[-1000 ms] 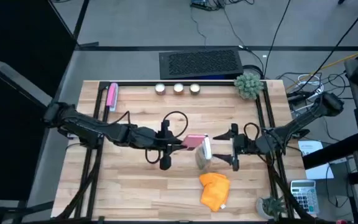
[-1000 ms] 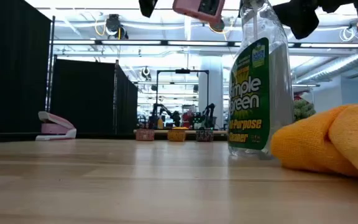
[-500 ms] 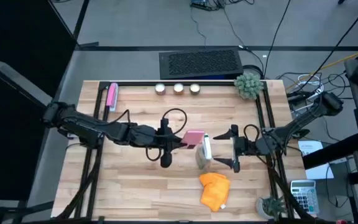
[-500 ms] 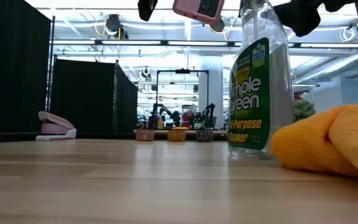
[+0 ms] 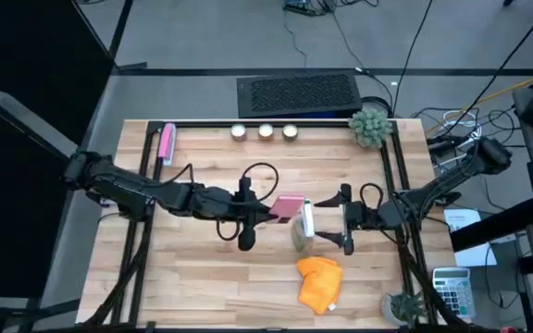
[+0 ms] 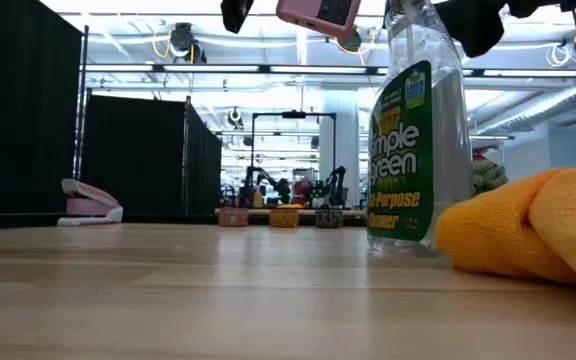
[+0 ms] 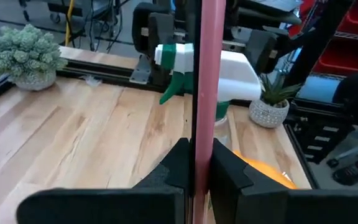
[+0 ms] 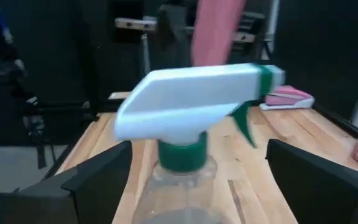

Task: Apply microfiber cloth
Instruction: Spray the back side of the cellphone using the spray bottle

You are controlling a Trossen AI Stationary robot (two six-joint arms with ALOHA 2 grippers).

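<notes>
Your left gripper (image 5: 273, 215) is clenched on the pink flat rectangular thing (image 5: 288, 208), holding it on edge above the middle of the bench (image 5: 192, 268); in the left wrist view its two dark fingers (image 7: 178, 168) pinch the thin pink edge from both sides. Your right gripper (image 5: 341, 222) sits with its fingers spread wide, one on each side of the spray bottle (image 5: 304, 227) without touching it, as the right wrist view shows with the white and green trigger head between them. The bottle's label (image 6: 403, 150) reads "Simple Green" and "All-Purpose Cleaner" in the low view. The microfiber cloth (image 5: 319, 281) lies bunched on the wood just beside the bottle, toward the bench's near edge and closer to its right side; neither gripper touches it, and your right gripper is the nearer one, hanging above and apart from it. Outward from there, a pink stapler (image 5: 167, 142) lies by the far left corner, three small round containers (image 5: 266, 131) line the far edge, and a small potted plant (image 5: 371, 126) stands at the far right corner. The bench is pale wood planks in a black frame; beyond it the low view shows a bright workshop with black curtains.
</notes>
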